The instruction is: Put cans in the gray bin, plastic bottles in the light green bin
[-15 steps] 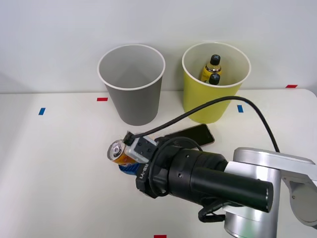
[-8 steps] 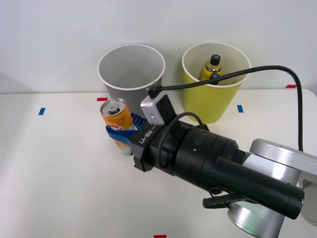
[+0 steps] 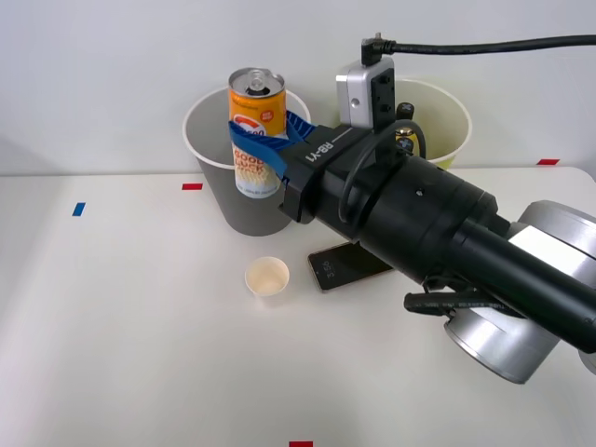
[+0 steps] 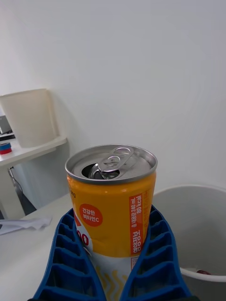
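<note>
Your right pincer (image 3: 267,147) is clamped on the can (image 3: 257,130), its blue ribbed fingers (image 4: 70,254) pressed against both sides of the lower label while the orange upper band and the opened silver top stand upright and clear above them. The can sits at the very tip of the pincer, held in the air over the gray bin (image 3: 247,163); in the front view it overlaps the bin's near rim, and in the wrist view the pale inside of the bin lies just to the right of the fingers.

Judging from that, you may not be fully over the mouth yet. If you let go here, the can could strike the white rim and bounce onto the table, or tip the bin. Raise it and carry it a little further to the right in the wrist view before releasing.

Beside the pincer, on the arm's side, stands the light green bin (image 3: 449,116), largely hidden behind the wrist, with a plastic bottle (image 3: 404,140) partly showing inside; drifting that way would put the can in the wrong bin. Below and behind the pincer, on the table, sit a small paper cup (image 3: 267,278) and a dark phone (image 3: 340,265), both easily knocked if the arm drops low.
</note>
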Robot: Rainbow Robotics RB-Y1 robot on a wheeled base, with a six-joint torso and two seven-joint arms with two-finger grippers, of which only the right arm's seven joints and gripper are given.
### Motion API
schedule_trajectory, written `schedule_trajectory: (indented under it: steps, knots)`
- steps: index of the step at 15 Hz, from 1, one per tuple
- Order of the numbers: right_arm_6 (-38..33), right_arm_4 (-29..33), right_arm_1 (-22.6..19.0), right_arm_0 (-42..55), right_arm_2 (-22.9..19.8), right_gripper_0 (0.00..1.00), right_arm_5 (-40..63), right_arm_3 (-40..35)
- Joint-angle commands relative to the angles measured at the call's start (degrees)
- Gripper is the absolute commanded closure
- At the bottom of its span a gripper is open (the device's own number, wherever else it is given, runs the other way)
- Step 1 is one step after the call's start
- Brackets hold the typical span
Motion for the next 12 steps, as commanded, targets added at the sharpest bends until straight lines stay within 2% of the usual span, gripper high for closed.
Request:
schedule_trajectory:
  steps: [1,4,7,12]
  knots:
    - [0.44,2.01,4.12,-2.81,-2.34,1.0,-0.04,5.75]
    - [0.52,4.12,7.29,-7.91,-2.78,1.0,-0.04,13.66]
    - [0.7,7.37,12.56,-12.57,-2.78,1.0,-0.04,22.8]
    - [1.84,8.25,18.19,-18.81,-1.99,1.0,-0.04,34.84]
